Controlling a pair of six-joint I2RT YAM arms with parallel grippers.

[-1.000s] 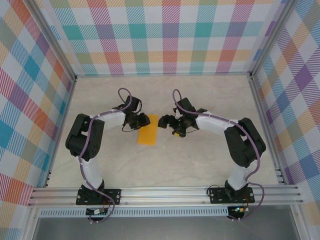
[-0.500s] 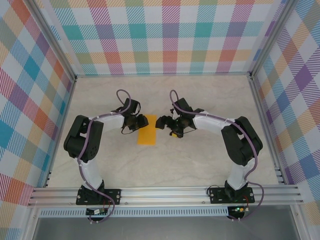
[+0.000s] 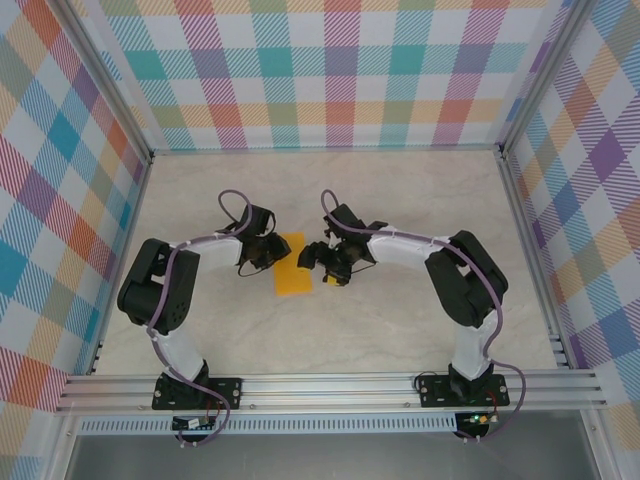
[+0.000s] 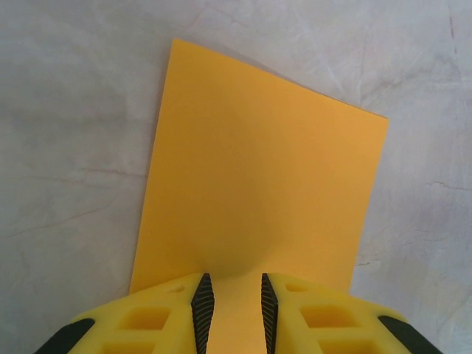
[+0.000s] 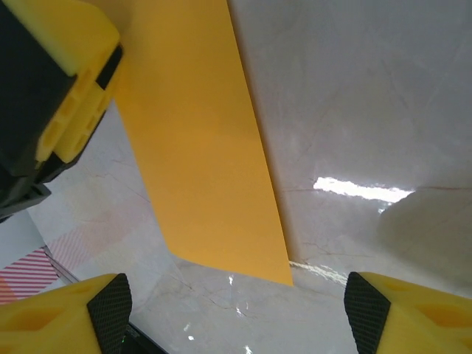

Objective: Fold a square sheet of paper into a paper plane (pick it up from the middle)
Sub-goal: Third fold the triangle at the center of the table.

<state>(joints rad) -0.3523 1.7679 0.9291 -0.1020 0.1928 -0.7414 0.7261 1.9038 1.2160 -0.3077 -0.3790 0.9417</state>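
The sheet of paper lies on the table as a flat orange-yellow rectangle, longer front to back. My left gripper sits over its left edge. In the left wrist view its jaws stand a narrow gap apart, with the paper running flat under and between the black pads. My right gripper hovers at the paper's right edge, jaws wide apart and nothing between them. The right wrist view has the paper's near corner just ahead of them. No paper plane shape is formed.
The pale marble tabletop spreads all round the paper. Metal frame rails run along the near edge, and plaid walls close in the back and sides. The left gripper's yellow finger appears at the top left of the right wrist view.
Both arms have shifted left and slightly nearer. The right gripper has closed in on the paper's right edge and its jaws have narrowed a little. The paper has hardly moved.
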